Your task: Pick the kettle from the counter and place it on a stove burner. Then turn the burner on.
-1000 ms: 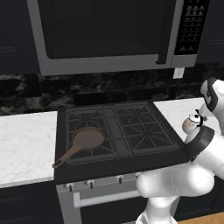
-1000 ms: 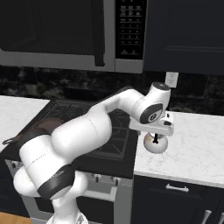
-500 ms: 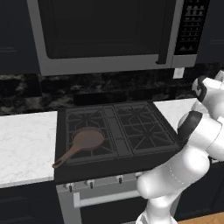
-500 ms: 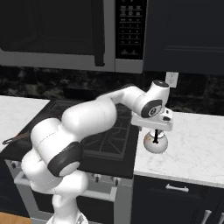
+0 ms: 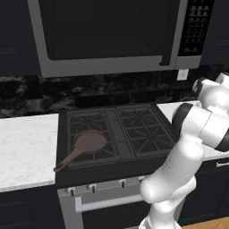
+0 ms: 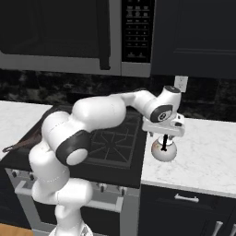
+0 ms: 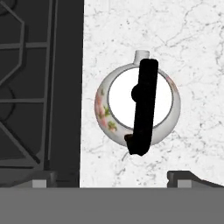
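Note:
The kettle (image 6: 160,153) is small, round and white with pinkish marks, and stands upright on the white marble counter (image 6: 205,156) just right of the stove. In the hand view the kettle (image 7: 119,94) lies straight below, its black arched handle (image 7: 144,109) running up and down the picture and its spout pointing to the top. My gripper (image 6: 164,134) hangs right above the handle. It is open, with the fingertips (image 7: 186,176) spread wide and nothing between them. The nearest stove burner (image 6: 113,138) is the black grate to the kettle's left. The arm hides the kettle in the left base view.
A brown long-handled frying pan (image 5: 91,142) sits on the front left burner. The right burners (image 5: 145,134) are bare. A microwave (image 5: 107,36) hangs above the stove. Knobs (image 5: 91,188) line the stove front. Counter (image 5: 24,147) also extends to the stove's left.
The arm's elbow has swung up and now covers the kettle in the left base view. The gripper has stayed open above the kettle, which has not moved.

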Robot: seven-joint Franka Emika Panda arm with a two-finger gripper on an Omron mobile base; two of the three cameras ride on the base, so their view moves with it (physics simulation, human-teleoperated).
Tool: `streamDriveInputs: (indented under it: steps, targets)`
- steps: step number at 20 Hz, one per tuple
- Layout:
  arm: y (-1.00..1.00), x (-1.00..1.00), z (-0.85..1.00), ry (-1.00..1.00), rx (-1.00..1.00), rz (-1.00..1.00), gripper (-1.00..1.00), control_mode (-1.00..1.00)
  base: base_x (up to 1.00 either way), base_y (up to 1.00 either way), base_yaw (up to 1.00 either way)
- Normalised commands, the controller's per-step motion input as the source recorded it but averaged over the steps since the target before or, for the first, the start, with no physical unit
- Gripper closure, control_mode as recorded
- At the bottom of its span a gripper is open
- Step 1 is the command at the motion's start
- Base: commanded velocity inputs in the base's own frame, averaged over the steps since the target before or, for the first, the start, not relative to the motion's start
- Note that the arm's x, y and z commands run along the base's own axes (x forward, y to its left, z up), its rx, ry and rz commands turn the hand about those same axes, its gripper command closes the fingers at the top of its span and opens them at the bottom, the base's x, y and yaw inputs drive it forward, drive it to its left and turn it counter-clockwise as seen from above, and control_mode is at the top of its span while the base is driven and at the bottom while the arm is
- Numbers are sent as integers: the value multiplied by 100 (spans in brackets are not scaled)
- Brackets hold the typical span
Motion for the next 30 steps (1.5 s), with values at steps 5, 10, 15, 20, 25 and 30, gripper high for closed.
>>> streamDriveInputs:
  steps: [5,10,15,20,25,30]
  targets:
    - [-11,28,-11,0,0,0,-100,-100,0,0,0]
    - [-14,25,-20,0,0,0,-100,-100,0,0,0]
    - [-8,23,-23,0,0,0,-100,-100,0,0,0]
    - [-5,17,-22,0,0,0,-100,-100,0,0,0]
    - [-1,3,-10,0,0,0,-100,-100,0,0,0]
    - [0,-32,0,0,0,-4,-100,-100,0,0,0]
